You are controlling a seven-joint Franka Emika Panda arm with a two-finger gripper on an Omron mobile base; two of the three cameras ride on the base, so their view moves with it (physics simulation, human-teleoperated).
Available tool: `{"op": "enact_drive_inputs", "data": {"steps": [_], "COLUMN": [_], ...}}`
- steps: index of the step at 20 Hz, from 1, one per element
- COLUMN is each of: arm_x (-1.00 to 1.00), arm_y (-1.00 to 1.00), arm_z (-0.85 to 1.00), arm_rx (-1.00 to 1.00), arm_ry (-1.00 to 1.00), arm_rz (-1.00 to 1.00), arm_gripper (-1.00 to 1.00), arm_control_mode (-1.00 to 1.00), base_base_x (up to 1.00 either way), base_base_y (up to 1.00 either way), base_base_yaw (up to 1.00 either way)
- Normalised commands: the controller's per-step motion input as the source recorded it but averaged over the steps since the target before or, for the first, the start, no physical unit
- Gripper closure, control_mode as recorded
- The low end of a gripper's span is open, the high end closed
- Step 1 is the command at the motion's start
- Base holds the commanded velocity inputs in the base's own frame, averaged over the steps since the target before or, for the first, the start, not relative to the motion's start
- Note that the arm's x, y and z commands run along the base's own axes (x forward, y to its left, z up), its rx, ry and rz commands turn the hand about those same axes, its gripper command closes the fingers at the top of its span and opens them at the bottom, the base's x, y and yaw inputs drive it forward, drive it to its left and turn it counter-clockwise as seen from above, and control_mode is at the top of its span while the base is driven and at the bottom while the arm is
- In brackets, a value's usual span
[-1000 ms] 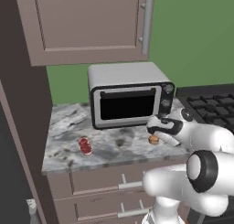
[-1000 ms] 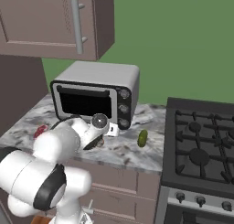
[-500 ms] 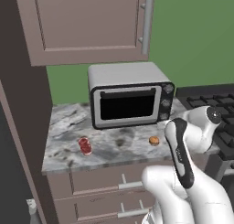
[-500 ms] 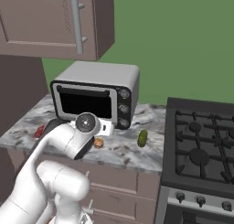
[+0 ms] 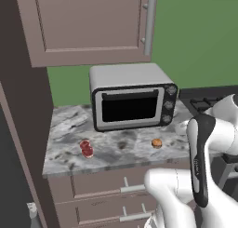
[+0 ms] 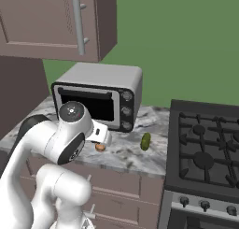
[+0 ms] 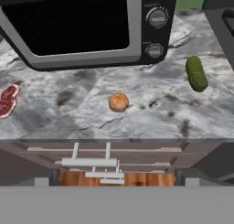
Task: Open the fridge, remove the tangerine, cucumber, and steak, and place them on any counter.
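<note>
The tangerine (image 7: 118, 102) lies free on the marbled counter (image 7: 151, 120), in front of the toaster oven. It also shows as a small orange ball (image 5: 156, 143) and just below my hand (image 6: 99, 147). The cucumber (image 7: 196, 73) rests to its right near the stove (image 6: 145, 141). The steak (image 7: 8, 99) lies flat toward the counter's left end (image 5: 86, 148). My gripper (image 6: 103, 135) hovers just above and in front of the tangerine, open and holding nothing. The fridge is out of view.
A silver toaster oven (image 5: 132, 101) stands at the back of the counter. The black stovetop (image 6: 205, 148) adjoins on the right. A taupe wall cabinet (image 5: 88, 27) hangs overhead. Drawers with bar handles (image 7: 89, 162) sit below the counter edge.
The gripper let go of the tangerine, which now sits alone on the counter. The arm has drawn back toward the counter's front edge and folded upward.
</note>
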Motion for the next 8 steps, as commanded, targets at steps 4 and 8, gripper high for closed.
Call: {"op": "enact_drive_inputs", "data": {"steps": [4,8], "arm_x": [-0.69,-0.34], "arm_y": [-0.29,-0.27], "arm_z": [0.08,-0.07], "arm_rx": [0.00,0.00], "arm_ry": [0.33,0.15], "arm_rz": [-0.07,-0.06], "arm_gripper": [-1.00,-1.00], "arm_control_mode": [-1.00,-1.00], "base_base_x": [0.00,0.00], "base_base_y": [0.00,0.00], "base_base_yaw": [0.00,0.00]}}
